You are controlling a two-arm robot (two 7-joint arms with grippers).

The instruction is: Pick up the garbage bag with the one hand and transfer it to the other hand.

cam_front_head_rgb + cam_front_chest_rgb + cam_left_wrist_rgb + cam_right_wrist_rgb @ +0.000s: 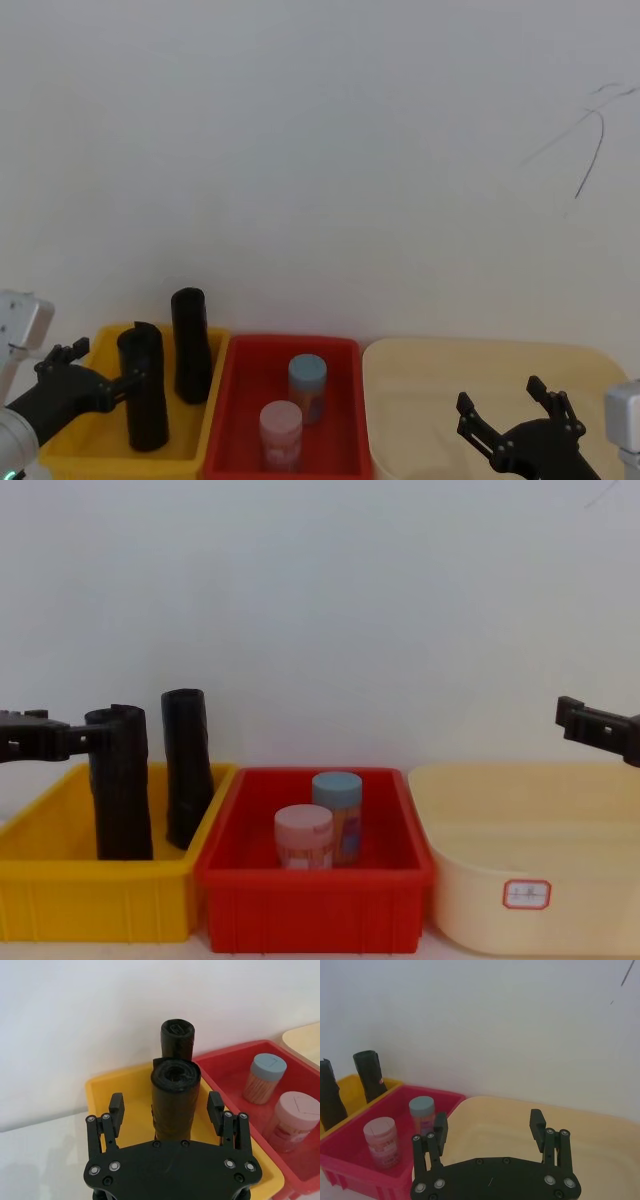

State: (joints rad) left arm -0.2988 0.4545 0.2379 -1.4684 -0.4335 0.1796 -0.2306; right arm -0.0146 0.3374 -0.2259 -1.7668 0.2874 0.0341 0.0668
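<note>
Two black rolls stand upright in the yellow bin. The nearer one is the garbage bag. My left gripper is open, with both fingers still just short of the bag. The second roll stands just behind it. My right gripper hangs open and holds nothing above the beige tub.
Between the yellow bin and the tub sits a red bin with a blue-lidded jar and a pink-lidded jar. A plain white wall rises close behind all three containers.
</note>
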